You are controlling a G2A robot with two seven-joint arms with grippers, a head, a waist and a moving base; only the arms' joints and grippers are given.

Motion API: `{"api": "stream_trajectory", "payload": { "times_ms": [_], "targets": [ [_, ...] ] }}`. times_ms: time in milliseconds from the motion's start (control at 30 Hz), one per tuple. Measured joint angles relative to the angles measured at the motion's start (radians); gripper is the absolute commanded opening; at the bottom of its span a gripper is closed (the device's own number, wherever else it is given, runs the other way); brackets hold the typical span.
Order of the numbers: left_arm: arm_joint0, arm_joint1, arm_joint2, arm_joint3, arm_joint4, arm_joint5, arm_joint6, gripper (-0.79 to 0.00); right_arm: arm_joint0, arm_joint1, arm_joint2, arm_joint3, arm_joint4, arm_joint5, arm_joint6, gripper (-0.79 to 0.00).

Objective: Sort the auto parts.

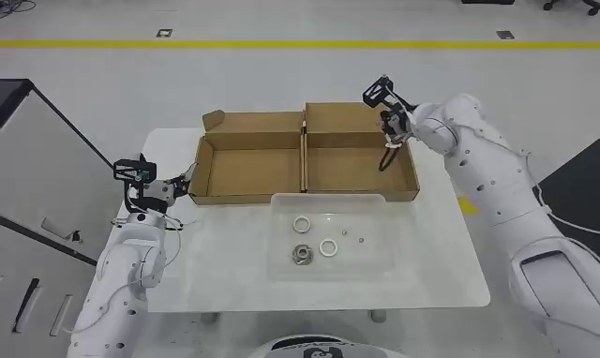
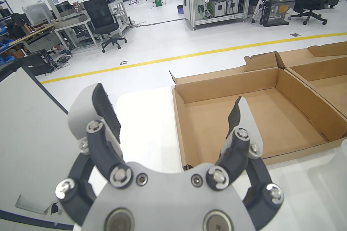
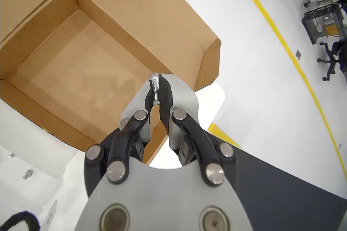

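Two sets of jaws are showing: the right jaws are pinching a threaded silver bolt (image 3: 155, 90) lengthwise and hovering above the right cardboard box (image 1: 347, 168), toward its outer side, while the left jaws are standing wide apart, gripping nothing, just beside the outer front corner of the left cardboard box (image 1: 248, 171). Nearer the robot on the white surface (image 1: 441, 264), a clear tray (image 1: 367, 261) is holding two white rings (image 1: 303, 224) (image 1: 329, 247), a grey gear-like part (image 1: 302, 255) and two small fasteners (image 1: 345, 232).
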Motion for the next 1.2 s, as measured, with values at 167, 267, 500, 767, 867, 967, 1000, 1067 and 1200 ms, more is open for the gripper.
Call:
{"api": "stream_trajectory", "payload": {
  "times_ms": [167, 267, 500, 767, 867, 967, 1000, 1067, 1200],
  "targets": [
    [0.000, 0.000, 0.000, 0.000, 0.000, 0.000, 0.000, 0.000, 0.009, -0.027, -0.056, 0.095, 0.013, 0.015, -0.027, -0.785],
    [0.000, 0.000, 0.000, 0.000, 0.000, 0.000, 0.000, 0.000, 0.018, -0.044, -0.085, 0.159, 0.030, 0.026, -0.031, -0.785],
    [0.000, 0.000, 0.000, 0.000, 0.000, 0.000, 0.000, 0.000, 0.046, -0.081, -0.139, 0.282, 0.060, 0.016, -0.025, -0.785],
    [0.000, 0.000, 0.000, 0.000, 0.000, 0.000, 0.000, 0.000, 0.073, -0.109, -0.173, 0.368, 0.085, -0.024, 0.023, -0.785],
    [0.000, 0.000, 0.000, 0.000, 0.000, 0.000, 0.000, 0.000, 0.082, -0.118, -0.183, 0.389, 0.089, -0.036, 0.044, -0.785],
    [0.000, 0.000, 0.000, 0.000, 0.000, 0.000, 0.000, 0.000, 0.086, -0.125, -0.191, 0.404, 0.089, -0.041, 0.046, -0.785],
    [0.000, 0.000, 0.000, 0.000, 0.000, 0.000, 0.000, 0.000, 0.088, -0.127, -0.193, 0.409, 0.088, -0.041, 0.046, -0.785],
    [0.000, 0.000, 0.000, 0.000, 0.000, 0.000, 0.000, 0.000, 0.092, -0.131, -0.197, 0.416, 0.079, -0.038, 0.044, -0.785],
    [0.000, 0.000, 0.000, 0.000, 0.000, 0.000, 0.000, 0.000, 0.093, -0.138, -0.206, 0.429, 0.067, -0.037, 0.046, -0.785]
  ]
}}
